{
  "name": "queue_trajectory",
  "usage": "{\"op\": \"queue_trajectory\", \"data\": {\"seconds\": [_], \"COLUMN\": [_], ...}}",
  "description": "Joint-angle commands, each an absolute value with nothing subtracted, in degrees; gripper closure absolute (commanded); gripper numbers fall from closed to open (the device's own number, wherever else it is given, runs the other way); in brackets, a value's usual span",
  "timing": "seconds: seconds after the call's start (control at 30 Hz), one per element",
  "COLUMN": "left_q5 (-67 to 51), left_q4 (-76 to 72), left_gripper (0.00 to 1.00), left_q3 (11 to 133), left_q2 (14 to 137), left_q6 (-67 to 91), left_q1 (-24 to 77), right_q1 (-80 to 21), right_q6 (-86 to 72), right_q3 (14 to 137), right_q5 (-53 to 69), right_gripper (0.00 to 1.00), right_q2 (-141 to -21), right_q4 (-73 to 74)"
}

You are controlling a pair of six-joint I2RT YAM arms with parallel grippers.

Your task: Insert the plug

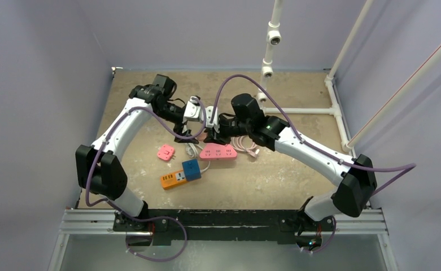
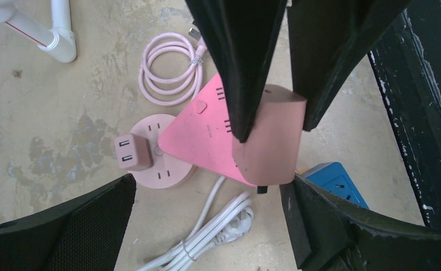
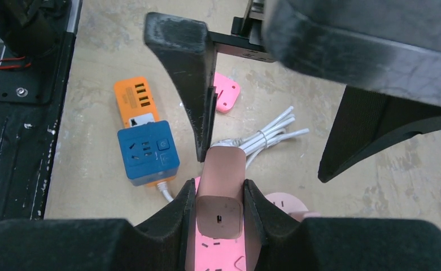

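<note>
Top external: beige tbl, lilac walls

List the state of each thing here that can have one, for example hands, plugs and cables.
left hand: open, empty
right hand: shut on the dusty-pink plastic plug block
dusty-pink plastic plug block: gripped over the pink plastic power strip; seating not visible
round pink socket: small plug sitting in it
pink cable: coiled
white cable: bundled
blue cube adapter: sitting on orange power strip
</note>
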State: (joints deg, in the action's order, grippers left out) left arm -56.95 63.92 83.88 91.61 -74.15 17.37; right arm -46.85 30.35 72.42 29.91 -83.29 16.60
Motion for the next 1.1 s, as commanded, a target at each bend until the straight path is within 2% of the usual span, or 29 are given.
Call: {"op": "queue_trajectory", "data": {"seconds": [0.0,0.5,0.57,0.77,0.87,0.93,1.03,1.07], "left_q5": [-60.35,-58.56,-57.52,-56.2,-56.57,-58.29,-62.46,-63.83], "left_q4": [62.14,51.62,51.29,45.13,45.35,45.56,43.77,41.51], "left_gripper": [0.06,0.21,0.28,0.66,1.0,1.0,1.0,1.0], "left_q3": [82.84,79.94,79.53,79.1,79.4,79.56,78.68,77.92], "left_q2": [88.07,83.76,83.84,83.76,84.08,84.03,83.05,82.4], "left_q6": [-73.86,-61.55,-61.5,-55.22,-55.19,-54.6,-51.45,-48.82], "left_q1": [18.2,19.67,19.77,19.78,19.69,19.31,18.86,18.82], "right_q1": [-46.76,-45.09,-45.09,-45.09,-44.41,-42.75,-40.27,-39.68], "right_q6": [27.76,21.69,21.06,20.29,20.39,20.81,19.77,18.93], "right_q3": [74.15,74.55,74.24,72.2,69.02,65.63,59.47,57.7], "right_q5": [31.42,28.65,29.12,30.3,30.08,31.6,35.27,36.95], "right_gripper": [1.0,1.0,1.0,1.0,0.8,0.62,0.47,0.46], "right_q2": [-83.46,-84.97,-84.38,-83.22,-79.95,-76.52,-70.98,-69.38], "right_q4": [11.95,4.94,3.63,1.77,-0.47,-3.94,-11.75,-14.68]}}
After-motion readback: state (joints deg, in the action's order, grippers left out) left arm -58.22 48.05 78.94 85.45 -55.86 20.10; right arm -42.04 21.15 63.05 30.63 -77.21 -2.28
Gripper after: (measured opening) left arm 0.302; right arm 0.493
